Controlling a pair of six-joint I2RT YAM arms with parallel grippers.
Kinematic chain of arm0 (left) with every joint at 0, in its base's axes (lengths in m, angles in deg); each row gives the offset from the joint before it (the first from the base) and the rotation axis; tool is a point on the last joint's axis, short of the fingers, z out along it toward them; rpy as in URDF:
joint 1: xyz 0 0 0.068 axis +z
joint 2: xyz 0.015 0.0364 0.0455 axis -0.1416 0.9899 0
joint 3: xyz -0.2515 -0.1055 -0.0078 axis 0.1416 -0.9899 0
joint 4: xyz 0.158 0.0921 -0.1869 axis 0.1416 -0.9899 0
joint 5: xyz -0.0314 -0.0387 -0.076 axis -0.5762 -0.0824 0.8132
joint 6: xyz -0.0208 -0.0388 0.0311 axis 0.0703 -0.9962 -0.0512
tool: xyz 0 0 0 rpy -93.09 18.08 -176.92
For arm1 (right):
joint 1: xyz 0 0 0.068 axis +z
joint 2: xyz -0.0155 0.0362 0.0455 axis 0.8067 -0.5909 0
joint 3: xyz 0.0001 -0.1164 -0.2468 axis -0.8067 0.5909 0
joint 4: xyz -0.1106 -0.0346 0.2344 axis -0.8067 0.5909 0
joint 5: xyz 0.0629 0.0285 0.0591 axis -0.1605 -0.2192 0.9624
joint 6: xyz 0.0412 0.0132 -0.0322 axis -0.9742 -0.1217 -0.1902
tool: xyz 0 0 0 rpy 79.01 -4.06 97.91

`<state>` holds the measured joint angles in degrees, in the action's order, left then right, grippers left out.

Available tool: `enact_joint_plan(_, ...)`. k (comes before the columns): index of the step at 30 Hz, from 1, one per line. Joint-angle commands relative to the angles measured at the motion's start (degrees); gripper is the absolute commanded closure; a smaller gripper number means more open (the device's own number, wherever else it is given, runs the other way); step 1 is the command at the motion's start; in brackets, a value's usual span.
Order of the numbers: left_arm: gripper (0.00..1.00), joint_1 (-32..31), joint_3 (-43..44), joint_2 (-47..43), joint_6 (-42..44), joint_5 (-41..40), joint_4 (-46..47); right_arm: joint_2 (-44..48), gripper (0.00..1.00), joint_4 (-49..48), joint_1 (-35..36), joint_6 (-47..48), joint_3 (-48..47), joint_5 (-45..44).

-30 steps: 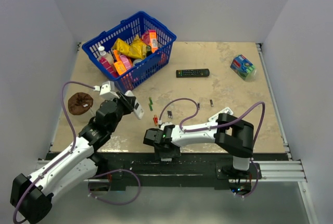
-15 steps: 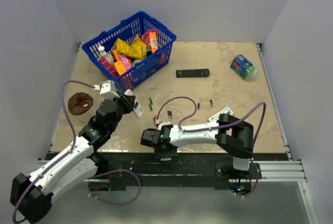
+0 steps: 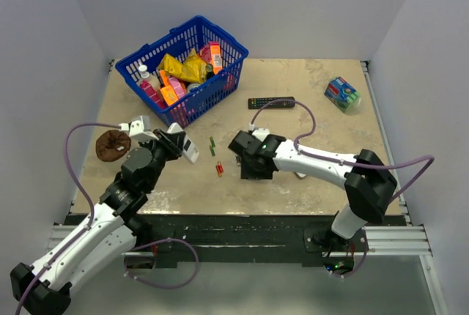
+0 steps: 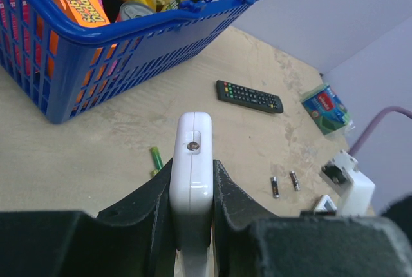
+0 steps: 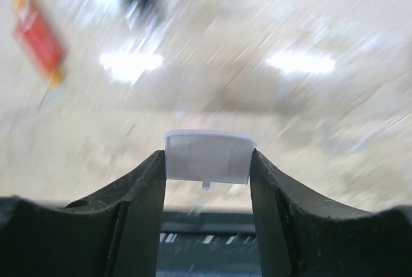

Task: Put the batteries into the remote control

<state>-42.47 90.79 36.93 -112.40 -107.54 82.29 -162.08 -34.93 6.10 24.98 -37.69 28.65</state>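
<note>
Table middle, newly: right claw, cover

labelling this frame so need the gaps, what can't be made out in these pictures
remote control: left wrist view shows only its end edge; the left tool clamps its sides, buttons unseen.
red-orange battery: right wrist view, smeared by motion blur.
white piece in the right tool: top view, hidden under that wrist.
dark batteries: left wrist view, too small to tell their ends.
</note>
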Motion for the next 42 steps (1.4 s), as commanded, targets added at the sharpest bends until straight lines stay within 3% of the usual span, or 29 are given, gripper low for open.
enact_joint_plan(1, 0.99, -0.21, 0.22, -2.9, 1.38, 2.54, 3.72, -0.52, 0.71, -5.04, -10.62, 13.79, 1.94, -3.92)
enact_joint_plan(9, 0.99, -0.22, -0.22, -2.99, -1.6, 8.35, 8.99, -8.86, 0.59, -15.86, -23.74, 27.15, 1.78, -0.95)
enact_joint_plan(13, 1.0, -0.3, -0.39, -1.5, -5.11, 8.61, 10.31, -11.34, 0.4, -16.22, -24.19, 30.24, -0.69, 0.9)
enact_joint_plan(22, 1.0, 1.01, -3.91, 0.44, -5.74, 12.2, 14.97, -5.81, 0.13, -16.05, -24.28, 34.2, 1.07, 3.72)
enact_joint_plan(26, 1.0, 9.59, -4.96, 2.54, -5.29, 21.07, 17.07, -0.36, 0.07, -16.66, -24.02, 35.61, 0.54, 3.72)
enact_joint_plan(28, 1.0, 13.74, -5.58, 3.77, -6.35, 30.0, 18.65, 1.31, 0.07, -15.87, -23.41, 36.4, -1.21, 5.04)
enact_joint_plan(31, 1.0, 18.59, -6.45, 6.76, -6.18, 36.72, 21.3, 3.07, 0.11, -17.88, -21.65, 38.24, -1.92, 7.94)
enact_joint_plan(36, 1.0, 21.32, -6.81, 6.33, -5.74, 39.02, 21.75, 2.12, 0.2, -20.78, -16.13, 40.35, -3.06, 11.89)
enact_joint_plan(37, 1.0, 21.49, -6.2, 5.81, -4.43, 39.02, 20.61, 1.59, 0.28, -21.83, -15.24, 40.62, -3.24, 13.98)
enact_joint_plan(42, 1.0, 21.93, -6.46, 3.08, -2.75, 37.18, 15.15, -5.08, 0.43, -22.11, -11.46, 40.62, -6.31, 16.73)
